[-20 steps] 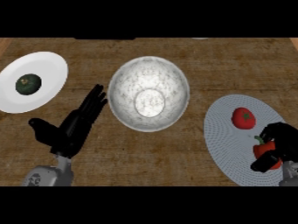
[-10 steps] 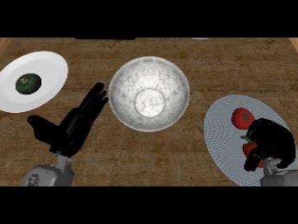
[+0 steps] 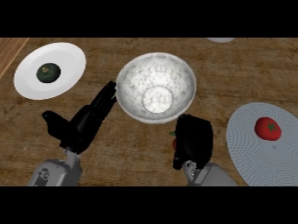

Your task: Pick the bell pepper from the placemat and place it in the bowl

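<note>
From the head view, the right hand (image 3: 193, 140) hangs over the wooden table (image 3: 132, 140), just below the near rim of the bowl (image 3: 156, 86) and off to the left of the placemat (image 3: 274, 151). Its fingers are curled down round the bell pepper (image 3: 174, 142); only a sliver of red and a bit of green stem peek out at the hand's left side, the rest is hidden. The grey round placemat lies at the right, and a red tomato (image 3: 268, 128) rests on it, well apart from the hand. The speckled white bowl stands in the middle of the table. The left hand (image 3: 80, 124) is at the lower left, fingers straight and pointing up toward the bowl's left rim, holding nothing. At the far left a white plate (image 3: 66, 57) carries a dark green round item (image 3: 48, 72).
</note>
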Action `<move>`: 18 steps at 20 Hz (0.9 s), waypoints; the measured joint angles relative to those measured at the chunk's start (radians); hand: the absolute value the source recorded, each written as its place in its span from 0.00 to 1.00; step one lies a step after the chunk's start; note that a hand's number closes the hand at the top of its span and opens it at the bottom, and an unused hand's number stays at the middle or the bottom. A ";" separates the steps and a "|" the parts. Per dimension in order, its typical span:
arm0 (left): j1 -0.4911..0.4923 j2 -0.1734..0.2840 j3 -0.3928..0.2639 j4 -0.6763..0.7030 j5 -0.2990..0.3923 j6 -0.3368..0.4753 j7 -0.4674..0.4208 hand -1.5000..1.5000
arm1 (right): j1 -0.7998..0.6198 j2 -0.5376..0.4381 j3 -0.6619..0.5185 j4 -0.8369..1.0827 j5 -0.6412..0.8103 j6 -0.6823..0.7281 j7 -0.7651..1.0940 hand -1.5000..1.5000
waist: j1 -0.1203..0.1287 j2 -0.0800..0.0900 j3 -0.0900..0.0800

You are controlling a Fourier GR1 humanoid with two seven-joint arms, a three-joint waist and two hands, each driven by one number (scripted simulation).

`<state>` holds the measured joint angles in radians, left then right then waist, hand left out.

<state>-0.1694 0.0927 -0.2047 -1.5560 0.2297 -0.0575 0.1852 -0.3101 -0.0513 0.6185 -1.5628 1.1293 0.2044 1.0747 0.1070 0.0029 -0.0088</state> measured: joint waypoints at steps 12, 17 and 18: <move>-0.012 -0.005 0.010 0.052 -0.015 0.009 -0.007 0.50 | -0.319 0.027 0.135 -0.057 0.054 -0.038 0.137 1.00 | -0.011 -0.019 0.000; -0.022 -0.008 0.008 0.059 -0.012 0.001 -0.011 0.50 | -0.427 0.028 0.118 -0.048 0.061 -0.027 0.152 1.00 | -0.017 -0.021 0.000; -0.023 -0.011 0.008 0.060 -0.012 0.002 -0.011 0.50 | -0.449 0.029 0.111 -0.045 0.062 -0.024 0.153 1.00 | -0.017 -0.021 0.001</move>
<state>-0.1920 0.0820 -0.1969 -1.4958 0.2176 -0.0559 0.1742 -0.7592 -0.0227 0.7295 -1.6081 1.1914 0.1800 1.2281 0.0897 -0.0185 -0.0083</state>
